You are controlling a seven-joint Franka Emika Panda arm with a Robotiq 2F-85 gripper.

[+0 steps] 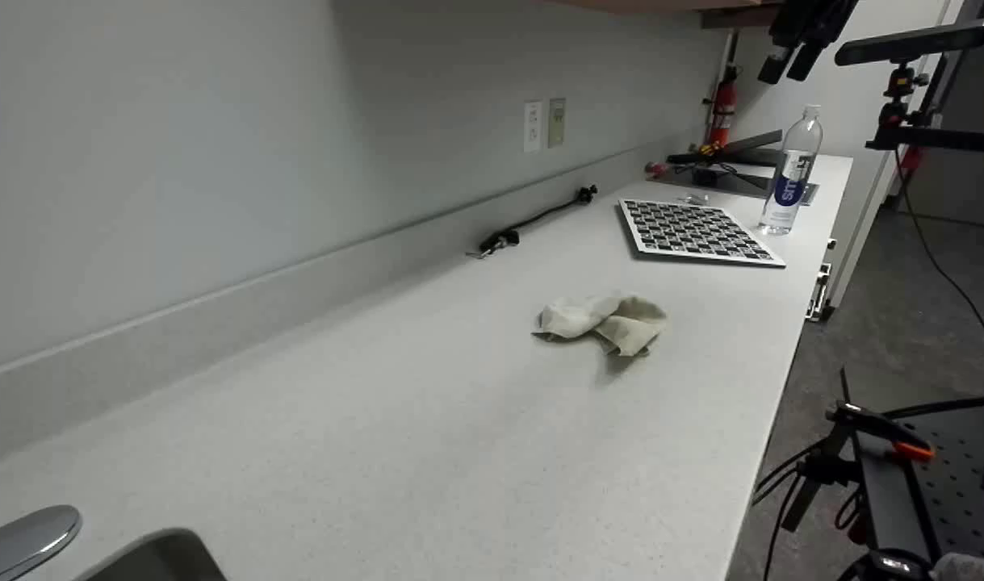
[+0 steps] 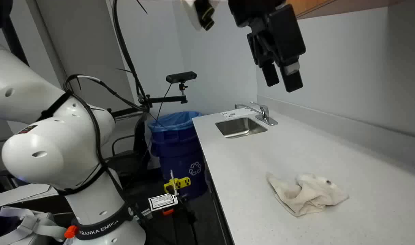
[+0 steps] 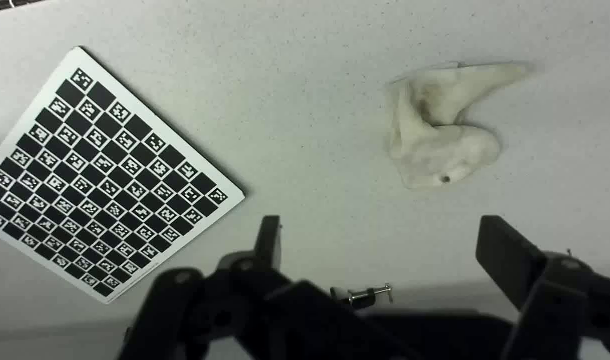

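- Although it was crumpled and partly folded over itself, a pale cloth (image 2: 307,195) was found to be lying on the white counter (image 2: 241,177); a small dark spot (image 3: 445,179) was noted on its surface.
- The gripper (image 3: 382,240) was observed raised well above the counter, apart from the cloth; its fingers (image 3: 505,255) were seen spread wide.
- In the wrist view, a checkered board (image 3: 104,182) was recorded well to one side of the cloth, lying on the counter.
- A clear bottle (image 1: 792,173) was found standing upright just beside the checkered board in an exterior view.
- A black clamp (image 1: 501,240) with a cord-like arm (image 1: 546,215) was noted on the counter, near the backsplash (image 1: 330,286).
- Two wall plates (image 1: 533,127) were identified above the backsplash; a red fire extinguisher (image 1: 724,111) was sighted farther along the wall (image 1: 217,137).
- A metal sink (image 2: 239,127), with a faucet (image 2: 264,114) just beside it, was seen set into the counter, well apart from the cloth.
- A blue bin (image 2: 176,146) was recorded near the counter's edge, and the white robot arm (image 2: 50,146) was observed alongside the counter, in an exterior view.
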